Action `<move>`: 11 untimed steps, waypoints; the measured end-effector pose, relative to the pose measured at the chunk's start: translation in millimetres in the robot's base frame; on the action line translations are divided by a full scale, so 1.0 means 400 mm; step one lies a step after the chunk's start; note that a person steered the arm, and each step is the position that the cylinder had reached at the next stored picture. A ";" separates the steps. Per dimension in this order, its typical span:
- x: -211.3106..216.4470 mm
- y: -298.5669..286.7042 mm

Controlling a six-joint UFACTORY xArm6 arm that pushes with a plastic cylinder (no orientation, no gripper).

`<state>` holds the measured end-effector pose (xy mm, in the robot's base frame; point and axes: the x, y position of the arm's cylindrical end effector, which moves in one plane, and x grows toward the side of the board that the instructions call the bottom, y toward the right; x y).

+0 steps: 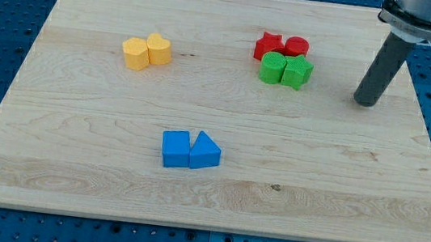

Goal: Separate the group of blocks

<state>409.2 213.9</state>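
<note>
Camera view: my tip (366,102) rests on the table (68,202) at the view's right, near the cluster but touching nothing. No jaws on this end effector, just a bare rod. Cluster, all touching: red star (268,45), red cylinder (296,46), green cylinder (272,67), green star (297,71). Yellow hexagon (134,52) touches yellow heart (158,48). Blue cube (176,148) touches blue triangle (206,149).

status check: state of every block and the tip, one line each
red star block: touching red round block, at the group's upper left
red round block: touching red star block
green round block: touching green star block, below the red star
green star block: nearest my tip
yellow hexagon block: touching yellow heart block
yellow heart block: paired
blue square block: touching blue triangle block
blue triangle block: paired
my tip: on the board, right of the green blocks, apart
</note>
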 end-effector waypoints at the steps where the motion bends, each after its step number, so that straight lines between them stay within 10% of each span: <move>1: -0.059 -0.006; 5: -0.136 -0.306; 11: -0.027 -0.319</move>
